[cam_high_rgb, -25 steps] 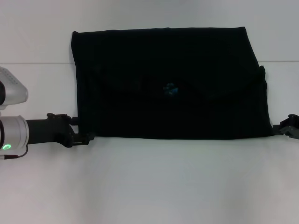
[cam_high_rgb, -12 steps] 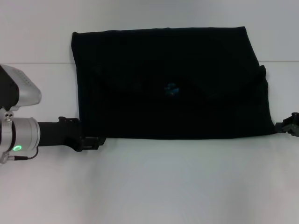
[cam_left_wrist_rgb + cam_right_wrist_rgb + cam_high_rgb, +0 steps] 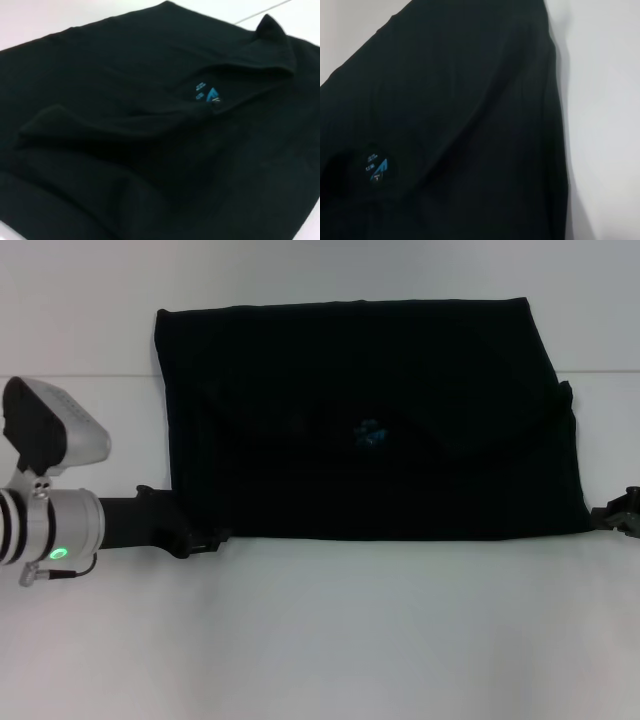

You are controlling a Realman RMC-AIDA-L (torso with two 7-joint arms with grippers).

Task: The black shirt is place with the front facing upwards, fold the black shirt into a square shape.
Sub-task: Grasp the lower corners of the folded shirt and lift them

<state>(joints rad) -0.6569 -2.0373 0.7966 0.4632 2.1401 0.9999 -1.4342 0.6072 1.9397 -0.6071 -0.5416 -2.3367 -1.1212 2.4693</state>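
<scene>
Looking from the head view, the black shirt lies flat on the white table as a wide folded rectangle, in the far half of the surface. Its small blue neck label shows near the middle of the cloth. The left gripper reaches in low from the left side and meets the near left corner of the shirt; its fingers are open, not clenched on the cloth. The right gripper shows only partly at the right border, just beside the near right corner of the shirt, and its state I cannot tell.

In the left wrist view, the shirt fills almost the whole picture, with soft folded layers, one raised corner far off and the blue label on top. No fingers of this arm show.

In the right wrist view, the shirt covers most of the picture, its straight edge lies on the white table, and the blue label is visible. No fingers show here either.
</scene>
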